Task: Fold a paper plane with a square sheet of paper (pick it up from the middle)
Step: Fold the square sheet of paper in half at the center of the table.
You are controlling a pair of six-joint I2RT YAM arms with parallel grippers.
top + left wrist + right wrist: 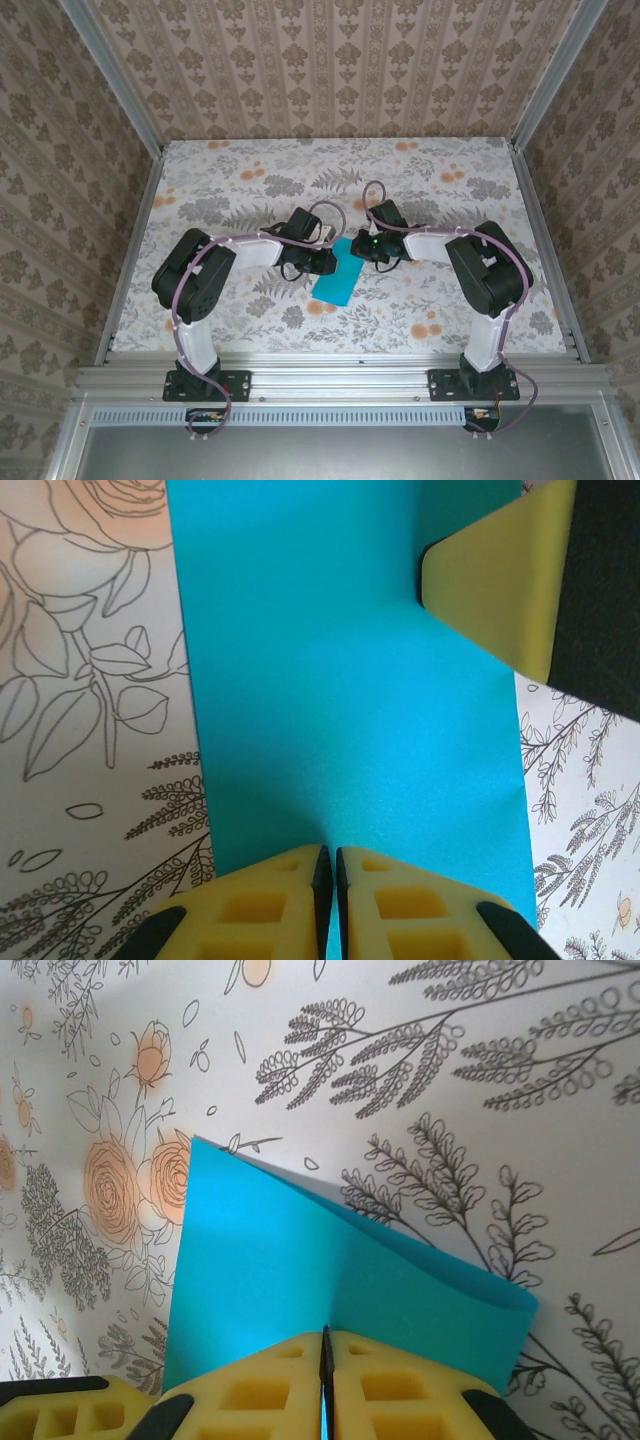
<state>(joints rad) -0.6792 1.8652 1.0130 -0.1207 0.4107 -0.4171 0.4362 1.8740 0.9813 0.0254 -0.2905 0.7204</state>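
The square sheet of paper (336,283) is teal-blue and lies as a narrow strip on the floral table between the two arms. In the left wrist view the sheet of paper (350,700) runs away from my left gripper (329,852), whose yellow fingers are shut over its surface. A yellow finger of the right gripper (495,590) touches the far right corner. In the right wrist view the sheet of paper (300,1270) is doubled over with a loose curled layer, and my right gripper (326,1332) is shut over its surface. From above, the left gripper (324,262) and the right gripper (358,250) are apart, on opposite sides of the paper.
The floral tablecloth (420,190) spreads around the paper, with aluminium rails (340,380) along the near edge and patterned walls (340,60) on three sides. Both arms bend inward over the table's middle.
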